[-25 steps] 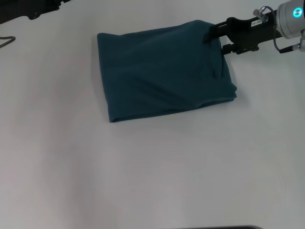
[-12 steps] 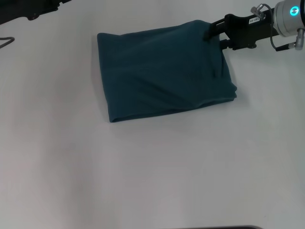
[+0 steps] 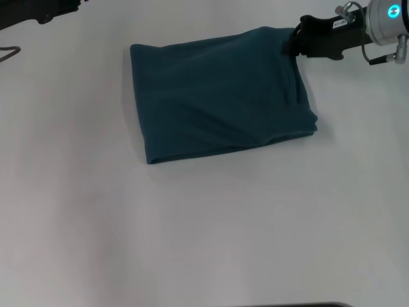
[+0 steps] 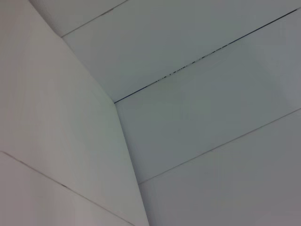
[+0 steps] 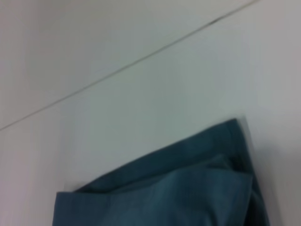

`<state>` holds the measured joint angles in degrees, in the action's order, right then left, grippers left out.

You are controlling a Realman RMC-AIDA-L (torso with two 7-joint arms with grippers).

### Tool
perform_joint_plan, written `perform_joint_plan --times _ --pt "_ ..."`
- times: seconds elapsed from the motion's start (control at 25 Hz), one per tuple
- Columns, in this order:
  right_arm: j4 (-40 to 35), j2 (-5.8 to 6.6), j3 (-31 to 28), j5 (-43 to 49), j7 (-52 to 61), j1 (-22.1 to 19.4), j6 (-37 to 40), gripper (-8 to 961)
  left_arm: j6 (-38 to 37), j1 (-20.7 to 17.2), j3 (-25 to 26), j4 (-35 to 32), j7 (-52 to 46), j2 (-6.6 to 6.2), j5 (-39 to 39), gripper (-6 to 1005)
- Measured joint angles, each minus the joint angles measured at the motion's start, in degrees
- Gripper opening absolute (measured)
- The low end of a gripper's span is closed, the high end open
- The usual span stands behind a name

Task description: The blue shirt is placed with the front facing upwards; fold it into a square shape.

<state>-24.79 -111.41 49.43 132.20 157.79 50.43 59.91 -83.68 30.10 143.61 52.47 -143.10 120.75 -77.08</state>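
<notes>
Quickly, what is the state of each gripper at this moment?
Left gripper: in view at the top left corner, away from the shirt.
Right gripper: at the far right corner of the blue shirt; open or shut cannot be told.

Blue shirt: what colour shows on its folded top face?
Plain dark teal-blue shirt, no lettering visible; head view shows it best.

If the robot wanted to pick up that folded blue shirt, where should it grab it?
Probably at a corner, such as the far right corner of the blue shirt, coming in low from the side along the table. The shirt lies flat in stacked layers, so only its edges and corners offer something to pinch. The right gripper is already beside that corner.
</notes>
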Motion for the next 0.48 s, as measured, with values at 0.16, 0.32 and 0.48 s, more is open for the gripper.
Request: perform_joint_plan --times 0.16,0.32,0.48 --pt "-1.1 -0.13 0.0 -0.13 -2.01 -0.02 -0.84 259 0.01 0.04 0.0 0.0 0.01 0.01 0.0 901" --pt "-2.25 -0.83 0.06 -0.08 -3.9 0.44 -1.11 160 0.01 0.05 0.0 0.0 0.01 -0.01 -0.01 901" --pt "-2.57 -1.15 0.15 0.17 -4.59 0.91 -1.08 128 0.01 0.05 0.05 0.0 -0.01 -0.04 -0.09 901"
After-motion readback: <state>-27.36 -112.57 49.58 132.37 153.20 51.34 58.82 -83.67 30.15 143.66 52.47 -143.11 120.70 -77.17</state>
